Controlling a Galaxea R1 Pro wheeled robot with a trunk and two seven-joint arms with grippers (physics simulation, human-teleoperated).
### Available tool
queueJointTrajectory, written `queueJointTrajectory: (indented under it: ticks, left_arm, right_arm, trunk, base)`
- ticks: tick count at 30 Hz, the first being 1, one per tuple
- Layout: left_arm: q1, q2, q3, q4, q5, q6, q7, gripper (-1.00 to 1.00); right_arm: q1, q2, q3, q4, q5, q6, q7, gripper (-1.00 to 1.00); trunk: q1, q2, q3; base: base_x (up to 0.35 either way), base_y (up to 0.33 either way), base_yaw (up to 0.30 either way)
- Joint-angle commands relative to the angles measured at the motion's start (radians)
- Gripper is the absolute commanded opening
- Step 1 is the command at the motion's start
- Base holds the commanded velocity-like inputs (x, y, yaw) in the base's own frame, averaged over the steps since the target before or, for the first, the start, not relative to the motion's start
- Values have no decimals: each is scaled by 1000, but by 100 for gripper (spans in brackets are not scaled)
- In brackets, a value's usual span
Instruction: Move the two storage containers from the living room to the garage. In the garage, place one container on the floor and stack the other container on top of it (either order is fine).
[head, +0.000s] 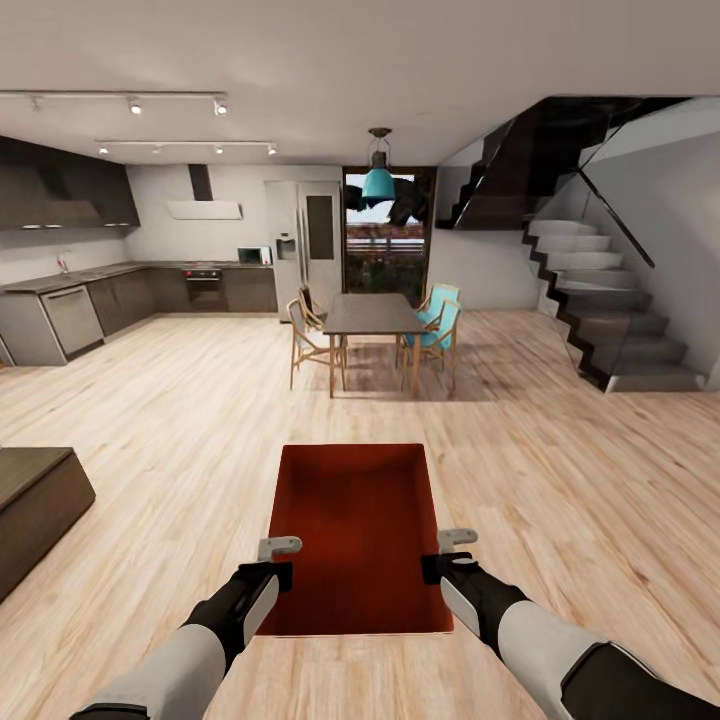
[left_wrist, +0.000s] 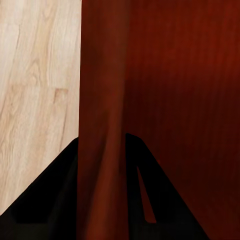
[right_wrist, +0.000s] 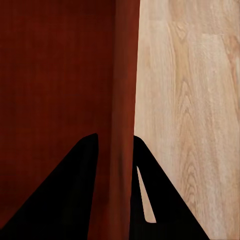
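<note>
From the head view, a red bin (head: 355, 535) sits low in the middle of the frame, its long axis running away from me toward the dining table (head: 372, 318); my left gripper (head: 277, 560) has its left wall and my right gripper (head: 452, 553) its right wall, both near the bin's near end, so neither arm is nearer; plank floor (head: 560, 470) lies all around, so I judge I am not in the garage yet. At my left wrist, two dark fingers (left_wrist: 55, 195) straddle the red wall, closed onto it; wood floor outside. At my right wrist, the fingers (right_wrist: 75, 195) pinch the opposite wall likewise.
</note>
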Motion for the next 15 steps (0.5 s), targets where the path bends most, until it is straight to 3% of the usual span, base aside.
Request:
queueJointTrajectory:
  ticks: [1, 15]
  left_arm:
    - [0, 20, 5, 1, 2, 8, 8, -100]
    - [0, 20, 5, 1, 2, 8, 7, -100]
  right_arm:
    - [-1, -5, -8, -4, 16, -27, -7, -100]
    - [-1, -7, -9, -4, 16, -27, -7, -100]
  trunk:
    - [1, -2, -2]
    - [1, -2, -2]
  base:
    - [322, 0, 0]
    - [322, 0, 0]
